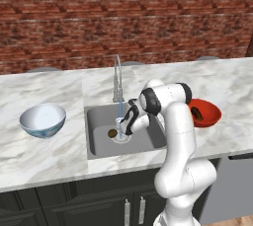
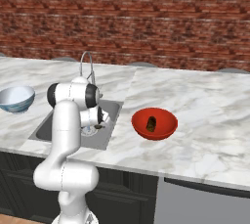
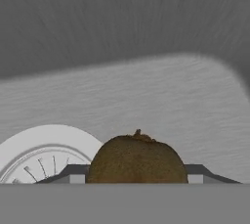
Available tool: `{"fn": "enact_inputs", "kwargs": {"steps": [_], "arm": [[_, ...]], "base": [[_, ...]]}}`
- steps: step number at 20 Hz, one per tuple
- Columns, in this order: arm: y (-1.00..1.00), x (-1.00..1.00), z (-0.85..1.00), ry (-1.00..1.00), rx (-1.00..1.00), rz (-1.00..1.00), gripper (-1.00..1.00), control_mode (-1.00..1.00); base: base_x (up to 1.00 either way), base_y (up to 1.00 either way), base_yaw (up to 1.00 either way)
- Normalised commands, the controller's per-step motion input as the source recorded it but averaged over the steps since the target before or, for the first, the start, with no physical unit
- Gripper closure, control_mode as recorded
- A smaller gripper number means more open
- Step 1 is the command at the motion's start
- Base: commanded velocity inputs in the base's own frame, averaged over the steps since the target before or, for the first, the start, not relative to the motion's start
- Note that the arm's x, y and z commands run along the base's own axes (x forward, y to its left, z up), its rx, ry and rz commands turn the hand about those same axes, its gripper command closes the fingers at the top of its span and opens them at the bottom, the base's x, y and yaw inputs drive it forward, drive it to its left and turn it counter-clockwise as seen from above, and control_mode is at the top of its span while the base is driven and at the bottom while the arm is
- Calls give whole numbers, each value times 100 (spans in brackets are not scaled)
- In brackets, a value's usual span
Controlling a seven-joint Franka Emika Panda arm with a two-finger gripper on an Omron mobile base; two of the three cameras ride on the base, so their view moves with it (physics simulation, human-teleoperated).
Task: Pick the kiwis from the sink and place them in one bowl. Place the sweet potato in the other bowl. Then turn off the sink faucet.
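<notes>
**Kiwi between the fingers, low in the sink**

A kiwi (image 3: 137, 159) sits clamped in the gripper (image 3: 136, 175), beside the round drain (image 3: 46, 154) in the sink (image 1: 101, 116). The sweet potato (image 2: 152, 123) rests in the red bowl (image 2: 168, 129). No writing is legible.

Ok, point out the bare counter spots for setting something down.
Free: marble between the white bowl and the sink; the wide counter right of the red bowl. Crowded: the sink, with the gripper closed on a kiwi, and the faucet.
</notes>
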Motion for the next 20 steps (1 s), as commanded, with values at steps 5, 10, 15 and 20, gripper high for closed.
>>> {"fn": "enact_inputs", "kwargs": {"steps": [5,10,15,20], "arm": [[0,-5,31,0,0,1,100,-100],[0,-19,10,0,0,0,100,-100],[0,-32,6,0,0,1,100,-100],[0,-26,34,0,0,0,100,-100]], "base": [[0,0,0],[0,0,0],[0,0,0],[0,0,0]]}}
